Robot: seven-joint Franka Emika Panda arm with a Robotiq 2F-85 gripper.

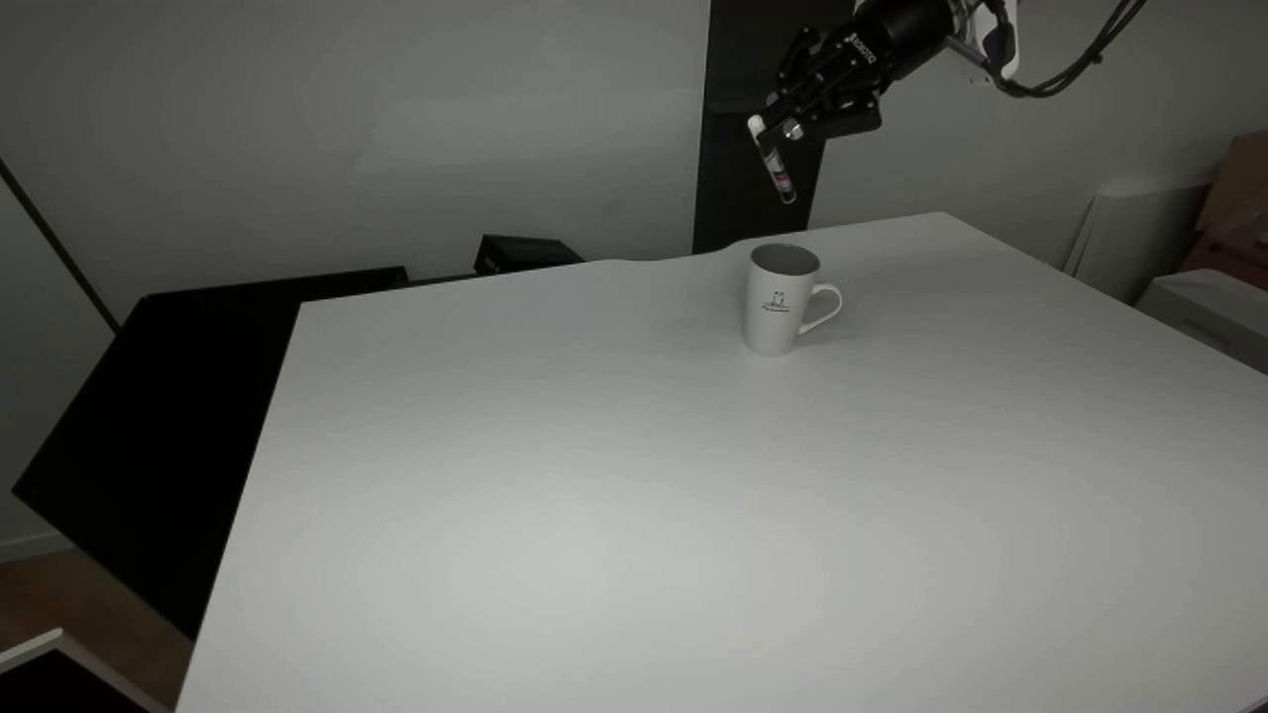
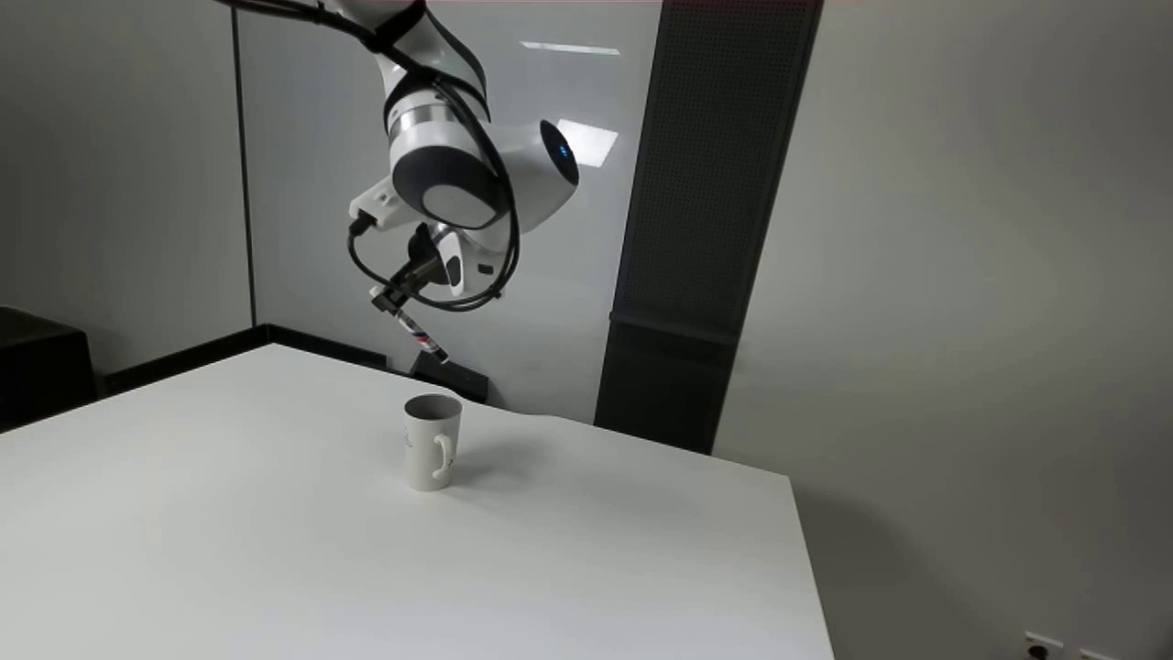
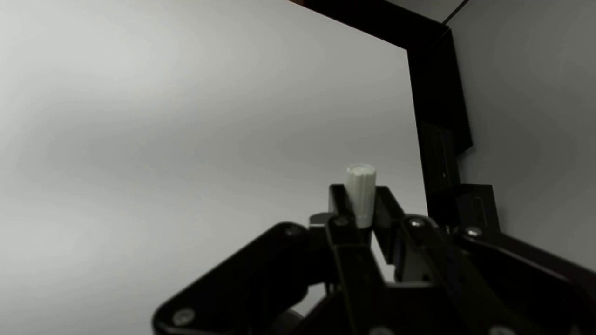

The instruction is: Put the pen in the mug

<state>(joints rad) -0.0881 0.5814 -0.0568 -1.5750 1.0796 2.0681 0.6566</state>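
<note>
The pen (image 1: 776,170), a slim cylindrical marker with a light body, a reddish band and a white end, is held in the air by the black, jointed, two-fingered hand (image 3: 361,204). The hand's flat black fingers (image 3: 389,214) are drawn in against opposite sides of the pen near that white end, the narrow space between them filled by the pen itself. In the wrist view the white end rises past the fingertips, faint lengthwise ridges showing on it. In both exterior views the pen is tilted, its white end higher and its light body slanting down past the fingers. Its lower tip hangs above the tall white ceramic mug (image 2: 424,458) as both exterior views show it, apart from the rim. The mug stands upright on the smooth white counter (image 1: 555,495), with a grey interior, a looped side handle and a small dark printed drawing on its wall. A white and dark-grey jointed robot arm (image 2: 531,170) extends to the hand from the top of an exterior view, a black cable (image 2: 512,225) looping along it. A black box-shaped object (image 1: 525,254) shows past the counter's edge, and a tall dark panel (image 2: 706,220) stands by the plain grey wall (image 2: 962,229).
</note>
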